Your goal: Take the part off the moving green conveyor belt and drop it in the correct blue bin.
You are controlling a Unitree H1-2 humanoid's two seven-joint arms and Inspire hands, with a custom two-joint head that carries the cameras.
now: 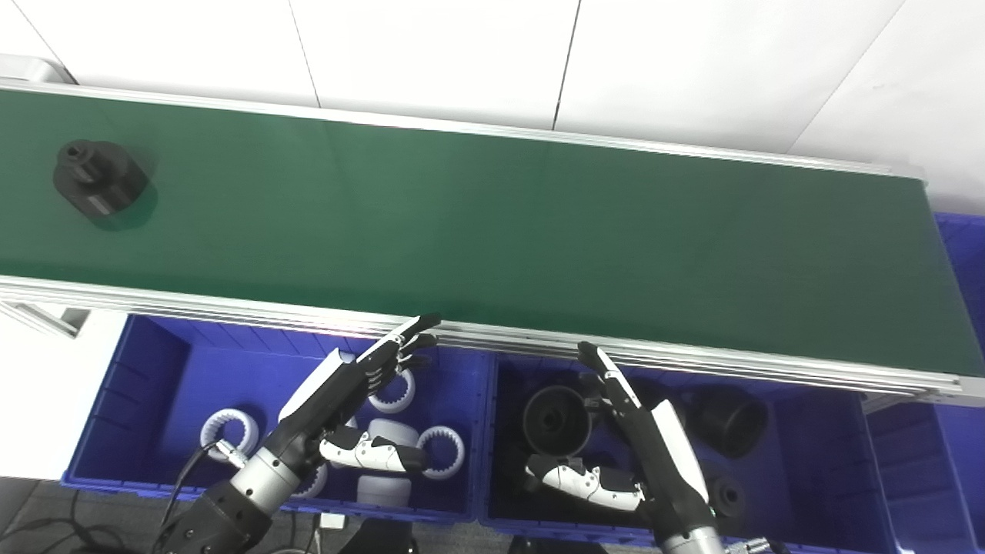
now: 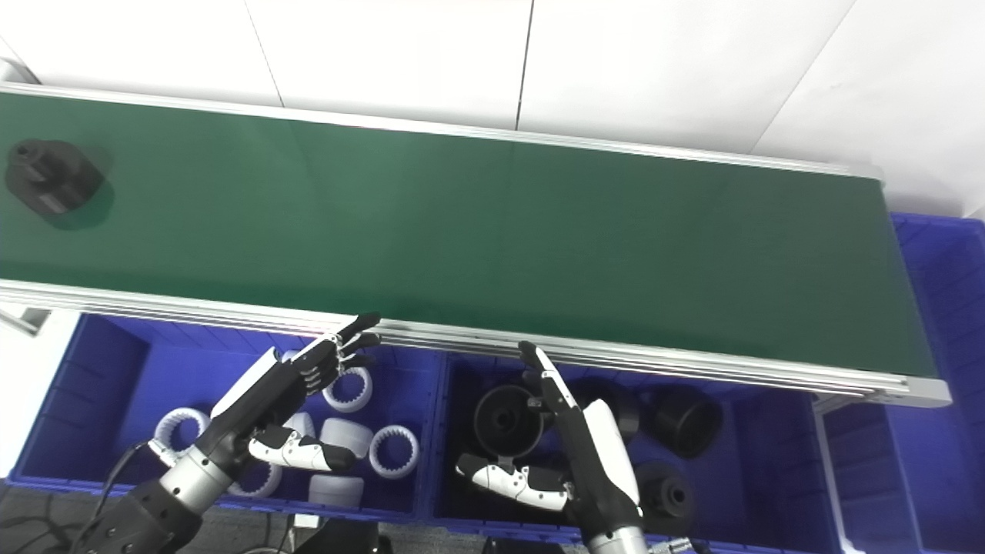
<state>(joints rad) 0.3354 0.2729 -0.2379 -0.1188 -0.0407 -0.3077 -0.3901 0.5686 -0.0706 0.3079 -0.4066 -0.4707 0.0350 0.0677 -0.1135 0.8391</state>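
Note:
A black round part (image 1: 98,184) with a raised hub sits on the green conveyor belt (image 1: 492,231) at its far left end. My left hand (image 1: 346,396) hovers open above the left blue bin (image 1: 146,369), which holds white toothed rings (image 1: 442,451). Over the middle blue bin (image 1: 831,454), which contains black round parts (image 1: 555,420), my right hand (image 1: 639,438) hangs open too. Both hands are just short of the belt's near rail, fingers stretched toward it, thumbs out to the side. Neither holds anything. The part lies far to the left of both hands.
The belt's aluminium rail (image 1: 692,362) runs between hands and belt. Another blue bin (image 1: 962,254) stands at the right end of the belt. A white wall rises behind the conveyor. A cable (image 1: 188,469) trails from my left forearm.

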